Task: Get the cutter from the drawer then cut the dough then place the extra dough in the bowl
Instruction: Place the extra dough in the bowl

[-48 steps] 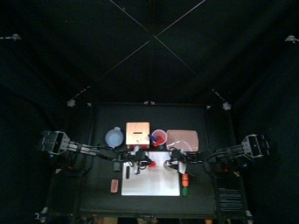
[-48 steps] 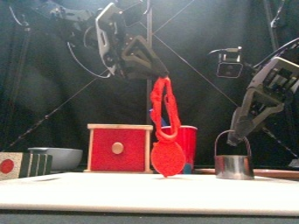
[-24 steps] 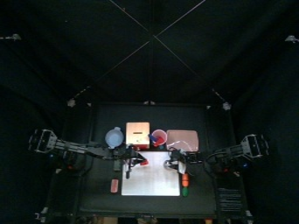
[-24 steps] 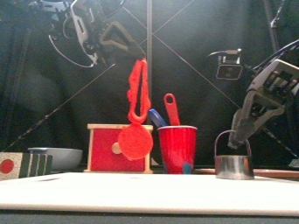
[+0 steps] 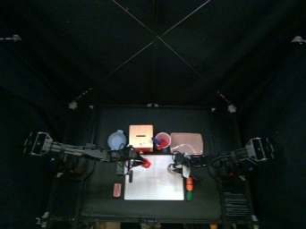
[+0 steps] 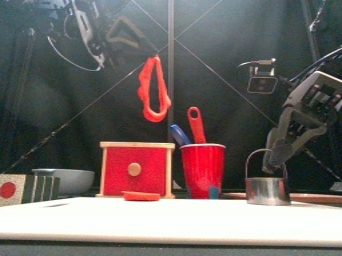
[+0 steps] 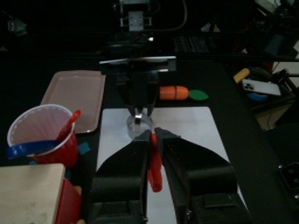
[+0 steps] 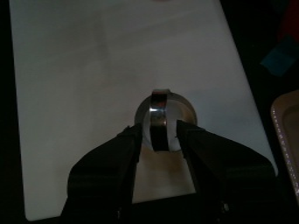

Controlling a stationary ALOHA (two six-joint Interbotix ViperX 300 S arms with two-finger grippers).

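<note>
The dough ring is held aloft, pinched by the left gripper. The cutter, seemingly on the white board, is between the right gripper's open jaws.

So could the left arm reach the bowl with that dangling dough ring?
Probably yes: the left gripper holds the dough ring high, the bowl stands uncovered on that arm's side, and the right gripper is away, on the cutter.
</note>
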